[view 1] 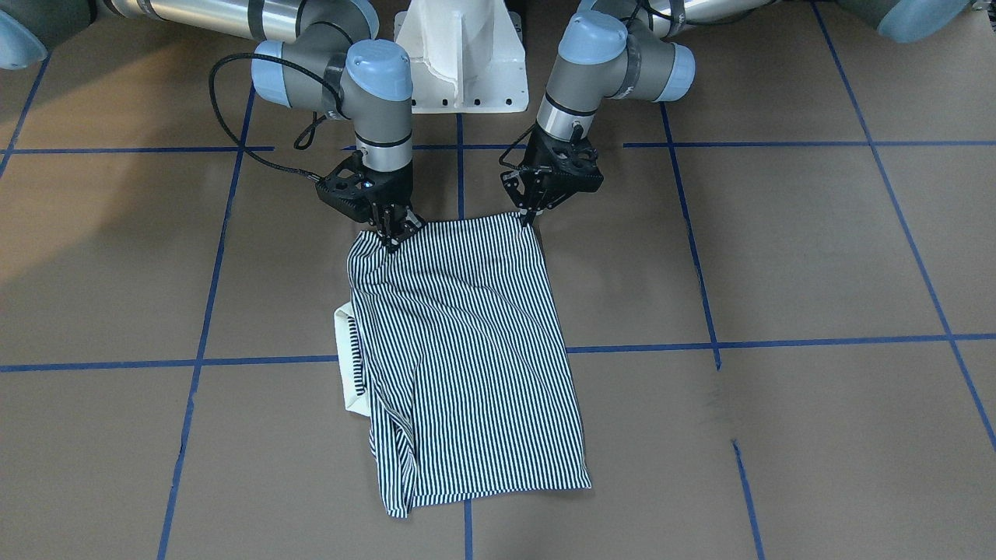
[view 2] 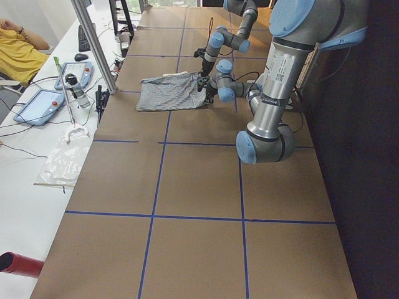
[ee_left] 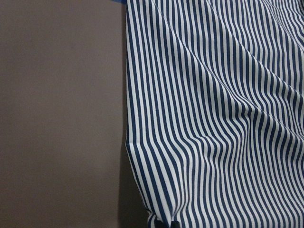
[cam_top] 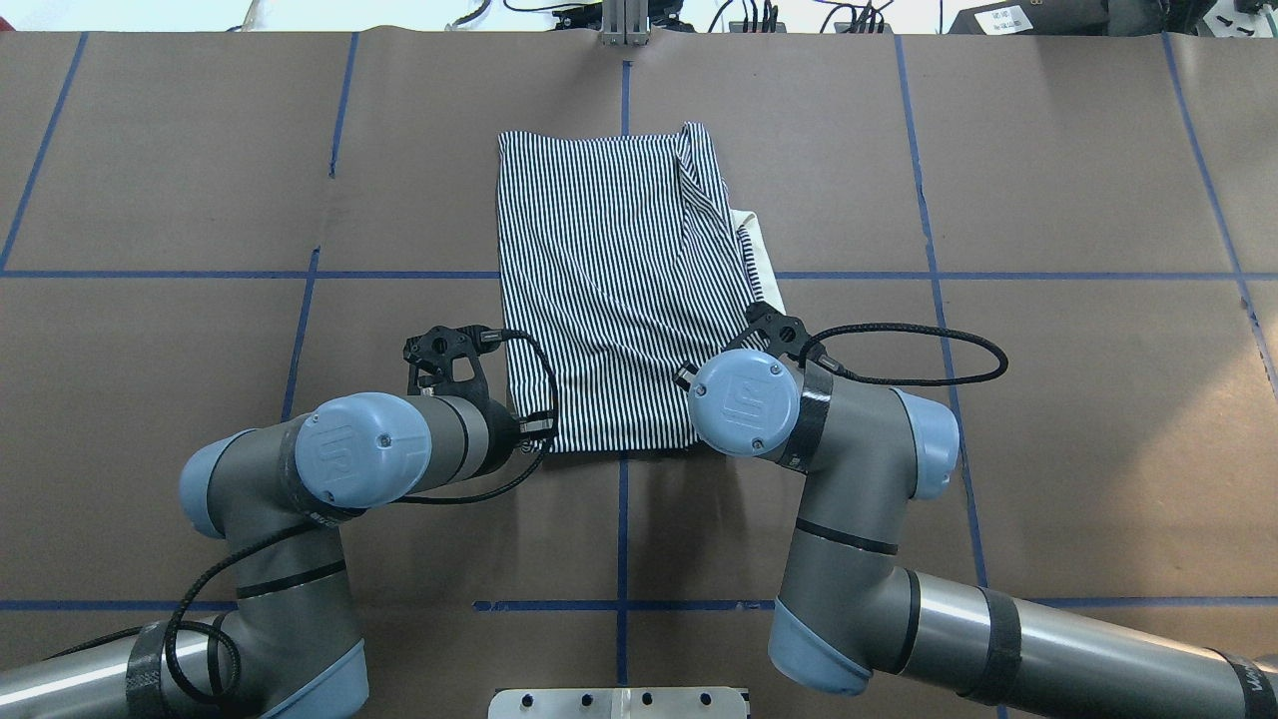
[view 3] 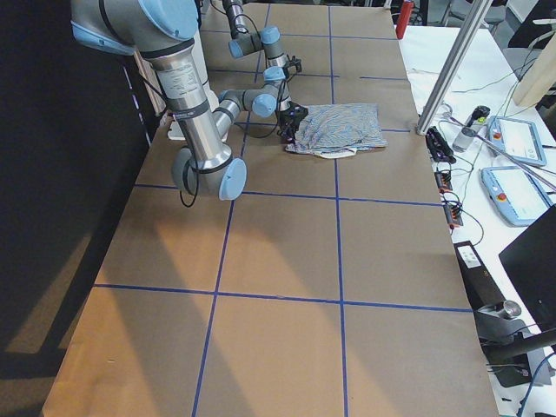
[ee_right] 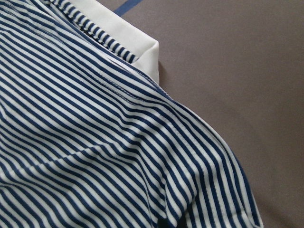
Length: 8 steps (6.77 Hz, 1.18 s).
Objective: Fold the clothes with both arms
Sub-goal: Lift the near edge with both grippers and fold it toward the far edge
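UR logo embossed on left arm (cam_top: 349,451); same logo on right arm (cam_top: 744,401).

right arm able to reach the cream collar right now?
Likely yes: the collar lies uncovered near the right gripper. But its fingers pinch the shirt corner, so it must release first.

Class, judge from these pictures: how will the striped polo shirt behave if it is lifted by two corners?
Probably floppy: the shirt creases and ripples near the right hand and left hand. Likely light, since the thin fabric lies flat. Its folded layers may slide apart; the collar pokes out.
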Available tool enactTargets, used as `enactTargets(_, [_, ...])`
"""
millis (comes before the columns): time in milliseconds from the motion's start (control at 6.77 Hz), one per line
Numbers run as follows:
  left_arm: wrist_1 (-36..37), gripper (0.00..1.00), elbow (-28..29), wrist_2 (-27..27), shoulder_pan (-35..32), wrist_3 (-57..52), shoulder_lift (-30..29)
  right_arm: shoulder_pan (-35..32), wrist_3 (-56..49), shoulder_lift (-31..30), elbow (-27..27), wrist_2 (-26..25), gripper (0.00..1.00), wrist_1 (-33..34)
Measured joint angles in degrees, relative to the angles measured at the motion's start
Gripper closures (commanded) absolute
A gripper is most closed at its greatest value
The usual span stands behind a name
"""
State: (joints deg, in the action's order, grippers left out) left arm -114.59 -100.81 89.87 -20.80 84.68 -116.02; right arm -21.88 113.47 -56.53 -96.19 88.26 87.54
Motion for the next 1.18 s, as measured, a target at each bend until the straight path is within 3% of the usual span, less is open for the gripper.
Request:
enactTargets(295, [4.1, 1.00, -6.0, 0.3, -0.5, -0.5, 0.9, 0.4, 0.2, -0.6, -4.2, -0.4, 1.00, 0.8])
enactTargets(443, [11.1, 1.00, -13.1, 0.5, -0.6, -0.6, 1.7, 1.9, 0.9, -1.3, -9.8, -1.1, 1.00, 3.5])
enactTargets(739, [28.7, 1.00, -29.2, 3.1, -0.4, -0.3, 1.9, 7.8, 4.8, -2.1, -25.4, -2.7, 1.00, 16.2])
enactTargets(886, [33.7, 1.00, -33.3, 4.2, -0.3, -0.3, 1.7, 10.0, 6.4, -1.8, -29.6, -3.5, 1.00, 20.7])
enactTargets(1182, [36.1, 1.00, -30.8, 4.4, -0.5, -1.8, 0.4, 11.0, 5.8, -0.7, -29.0, -5.2, 1.00, 23.0])
